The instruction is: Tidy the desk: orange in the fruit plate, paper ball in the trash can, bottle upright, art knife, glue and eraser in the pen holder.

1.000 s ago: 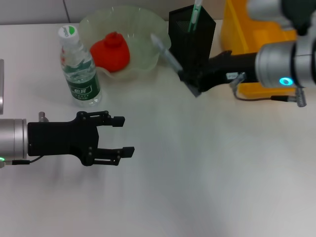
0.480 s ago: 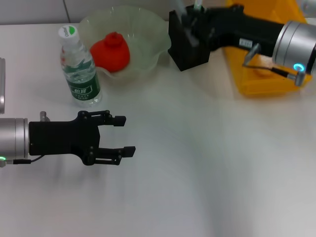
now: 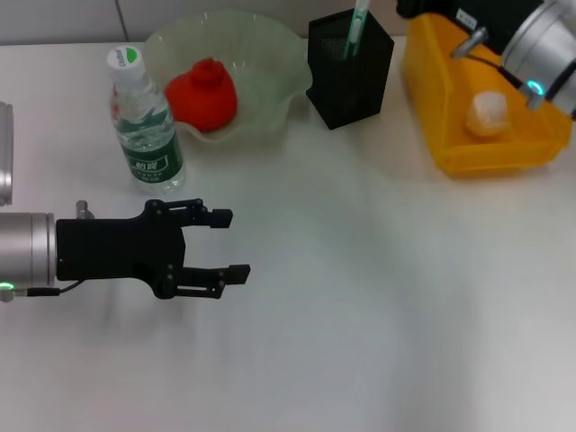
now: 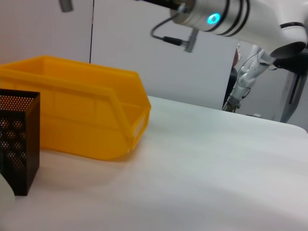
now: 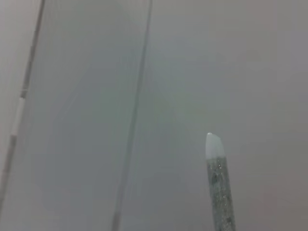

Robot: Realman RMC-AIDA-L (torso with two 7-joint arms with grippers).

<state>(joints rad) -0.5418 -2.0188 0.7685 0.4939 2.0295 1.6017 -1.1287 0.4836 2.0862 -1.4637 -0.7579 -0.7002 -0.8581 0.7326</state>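
Observation:
The orange (image 3: 202, 94) lies in the fruit plate (image 3: 270, 54). To its left the bottle (image 3: 144, 121) stands upright. The art knife (image 3: 358, 27) sticks out of the pen holder (image 3: 351, 67). The paper ball (image 3: 489, 112) rests in the trash can (image 3: 450, 135). My right arm (image 3: 540, 36) is raised at the far right, its gripper mostly past the top edge. In the right wrist view the glue (image 5: 219, 187) sticks up in the air in front of a wall, so that gripper holds it. My left gripper (image 3: 225, 245) hovers open over the table, near side. The eraser is out of view.
The left wrist view shows the trash can (image 4: 72, 115), a corner of the pen holder (image 4: 17, 139) and the right arm (image 4: 226, 14) high above them. A grey edge (image 3: 4, 153) of my left arm shows at the far left over the table.
My right arm has risen from over the pen holder up and to the right, taking the glue with it and uncovering the paper ball. The left gripper has stayed put.

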